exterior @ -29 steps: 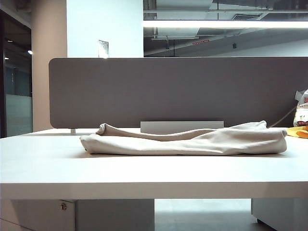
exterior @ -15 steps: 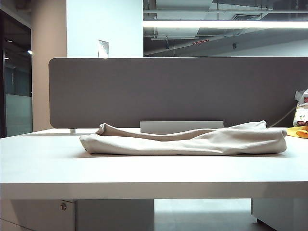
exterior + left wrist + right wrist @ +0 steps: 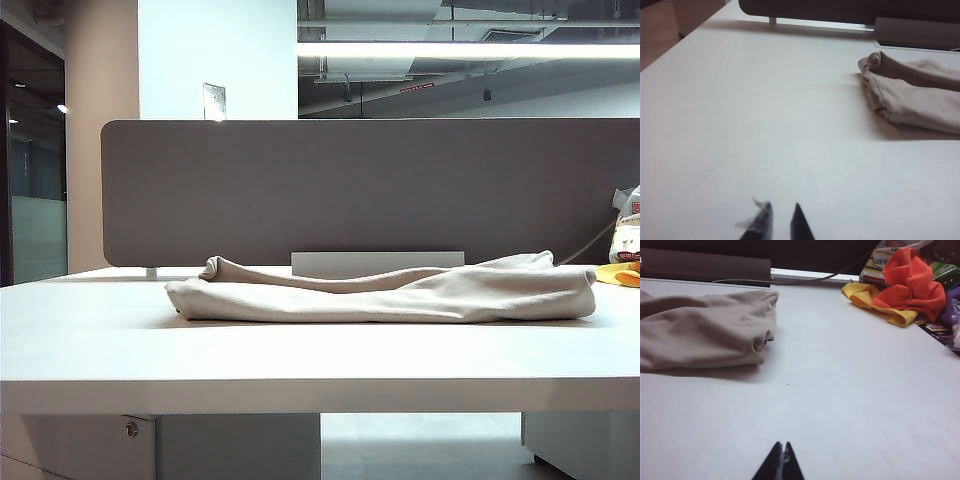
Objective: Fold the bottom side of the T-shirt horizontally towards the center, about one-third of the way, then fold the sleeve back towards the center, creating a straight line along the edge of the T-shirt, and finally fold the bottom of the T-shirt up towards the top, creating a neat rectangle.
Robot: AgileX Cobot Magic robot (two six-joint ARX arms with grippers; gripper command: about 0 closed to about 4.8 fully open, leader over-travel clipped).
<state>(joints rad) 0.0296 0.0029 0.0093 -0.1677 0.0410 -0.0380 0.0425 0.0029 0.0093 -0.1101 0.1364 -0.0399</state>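
T-shirt (image 3: pixel 385 292) work is where our worry is sitting, so we are starting from the fingers. We are carrying the left gripper (image 3: pixel 780 216) with its two dark tips a sliver apart and nothing between them, well above bare table (image 3: pixel 740 125) near the front edge. The right gripper (image 3: pixel 782 452) is pinched fully closed, also empty, over the front edge on its own side. Both are well apart from the cloth.

The T-shirt is lying as a long, already doubled-up bundle across the middle of the table, nearer the back edge, its ends rolled and bulging (we cannot pick out the hem in these views).

We are judging the risks so: tips this closed may skate over the fabric, or pinch several layers at once and drag the whole bundle. Beyond the right end, an orange and yellow cloth pile (image 3: pixel 900 290) is crowding the back right corner and could snag a sweep.
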